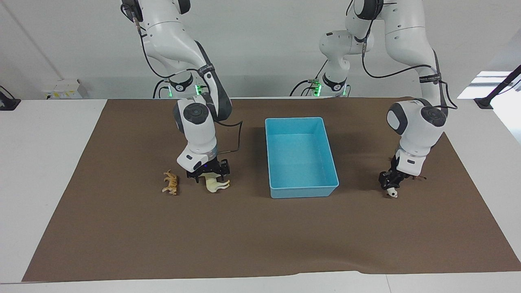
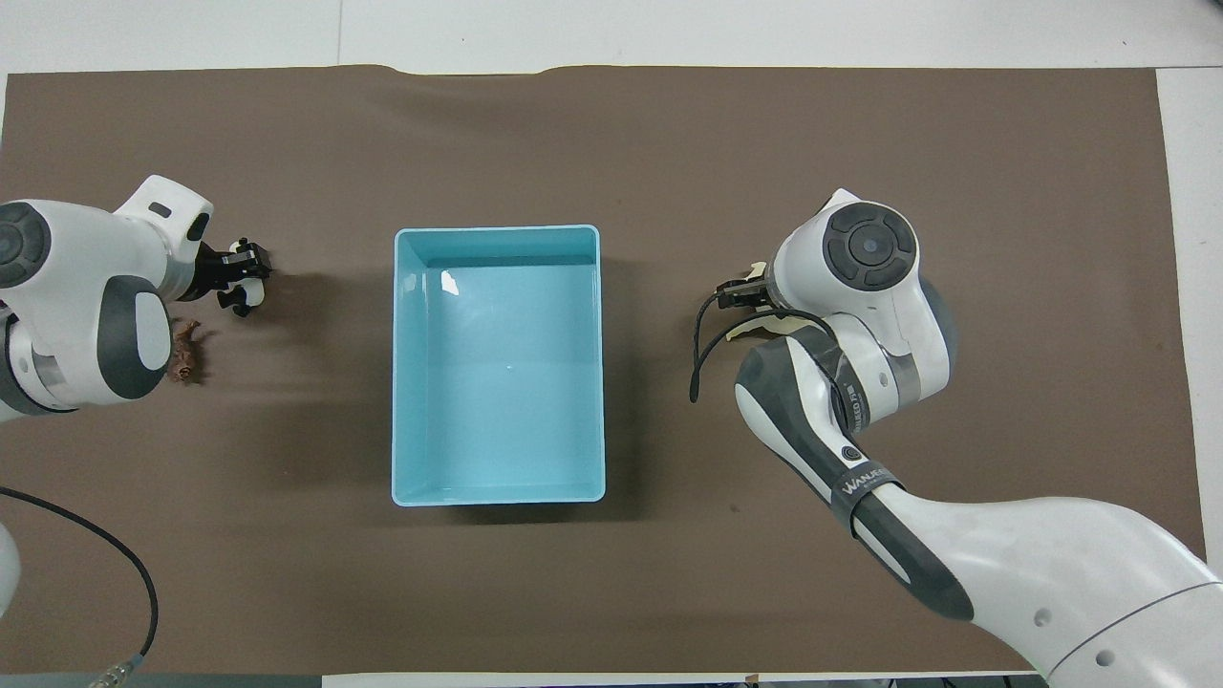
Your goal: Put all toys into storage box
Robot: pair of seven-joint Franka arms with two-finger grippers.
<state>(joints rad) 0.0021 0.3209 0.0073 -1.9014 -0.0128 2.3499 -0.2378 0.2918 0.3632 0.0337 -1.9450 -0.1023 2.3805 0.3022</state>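
We see the right tool (image 1: 209, 176) low over the horse (image 1: 216, 185) on the desk (image 1: 244, 236), its fingers straddling the body; the tiger (image 1: 170, 182) lies just beside. The left tool (image 1: 390, 184) pinches the panda (image 1: 392, 192) near the desk's left-arm edge, the lion (image 2: 184, 352) close by. The storage box (image 1: 303, 190) sits mid-desk

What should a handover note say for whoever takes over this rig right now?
Left claw: down at the mat, fingers around the panda.
Right claw: down on the horse; still open, not gripping yet.
Tiger lies on the mat beside the horse, toward the right arm's end.
Lion lies beside the panda, nearer the robots.
Storage box sits mid-table with nothing in it.
Done: no toy boxed.
Left: all four toys, likely panda and horse first.
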